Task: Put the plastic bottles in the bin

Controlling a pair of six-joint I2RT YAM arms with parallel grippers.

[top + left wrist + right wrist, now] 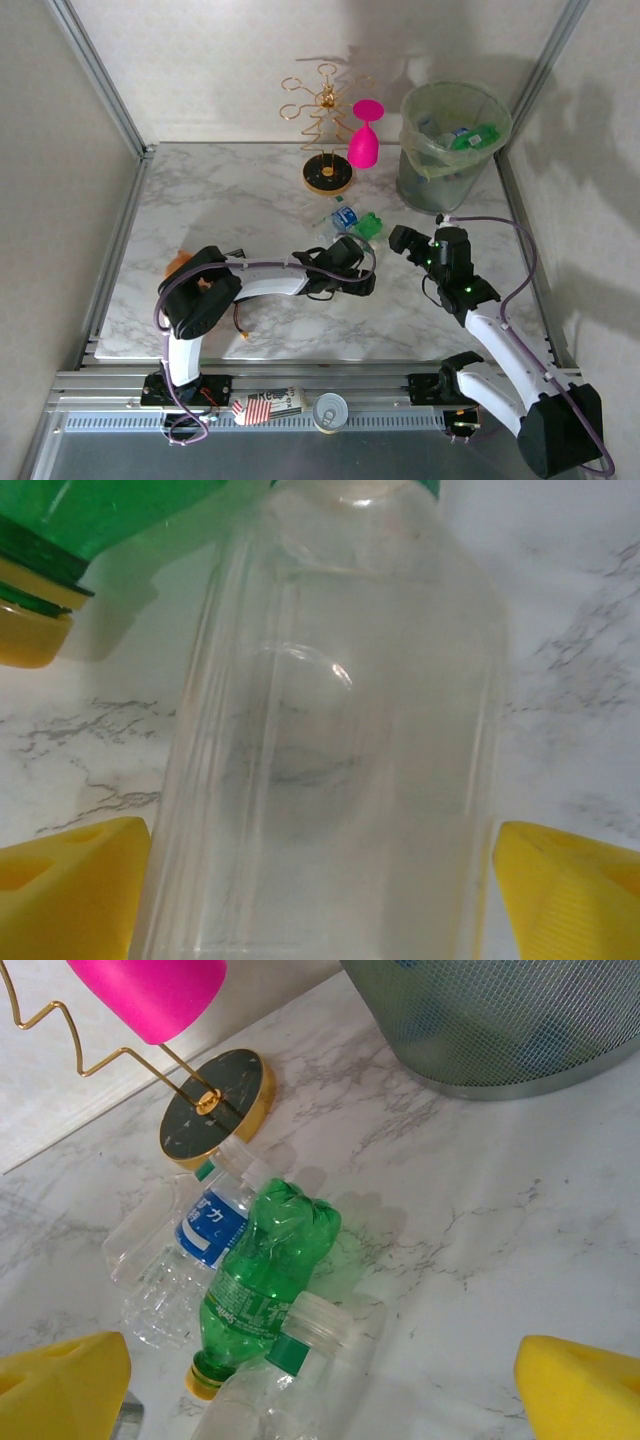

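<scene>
Straddles a clear bottle [330, 730] with the left gripper [320, 890], spread wide, clamping nothing yet: lined up for a grab. Holds the right gripper [322, 1385] agape, empty. Counts four bottles heaped mid-table: two clear, green bottle [262, 1275], blue-labelled bottle [205, 1230]. Puts the bin [430, 185] at 2 o'clock, perhaps three more inside.

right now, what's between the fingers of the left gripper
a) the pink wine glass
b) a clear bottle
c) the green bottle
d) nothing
B: the left wrist view shows a clear bottle lying between the yellow fingers of the left gripper, with the green bottle off to one side.
</scene>
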